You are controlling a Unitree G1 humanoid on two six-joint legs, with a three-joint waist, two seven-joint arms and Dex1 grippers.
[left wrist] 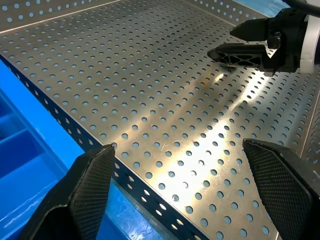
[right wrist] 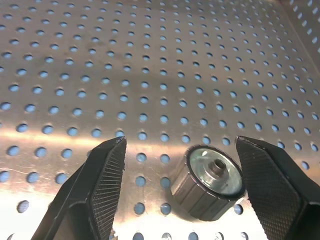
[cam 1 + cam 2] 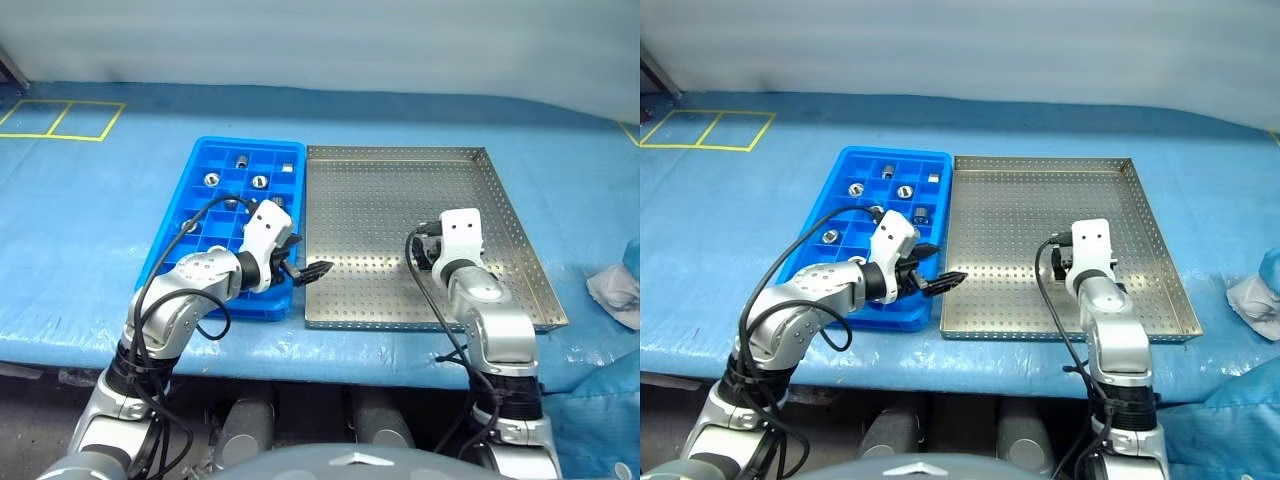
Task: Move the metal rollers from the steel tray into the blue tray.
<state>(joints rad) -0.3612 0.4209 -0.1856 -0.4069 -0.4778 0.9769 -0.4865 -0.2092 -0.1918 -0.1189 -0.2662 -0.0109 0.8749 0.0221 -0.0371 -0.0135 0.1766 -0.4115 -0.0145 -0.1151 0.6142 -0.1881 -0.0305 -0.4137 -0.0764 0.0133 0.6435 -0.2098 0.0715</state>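
Observation:
The steel tray (image 3: 400,170) lies on the right and the blue tray (image 3: 200,160) directly to its left. Several metal rollers (image 3: 259,182) sit in the blue tray's far compartments. One more metal roller (image 2: 210,182) lies on the steel tray's perforated floor, between the spread fingers of my right gripper (image 2: 180,142). That gripper is open and not clamped on the roller. My left gripper (image 3: 305,258) hovers wide open and empty over the seam between the two trays. The left wrist view looks past its fingers (image 1: 90,180) across the steel floor to the right gripper (image 1: 250,45).
A crumpled white cloth (image 3: 612,288) lies at the table's right edge. Yellow tape lines (image 3: 60,120) mark the blue table cover at the back left. The steel tray's low rim (image 1: 60,120) runs just below my left gripper.

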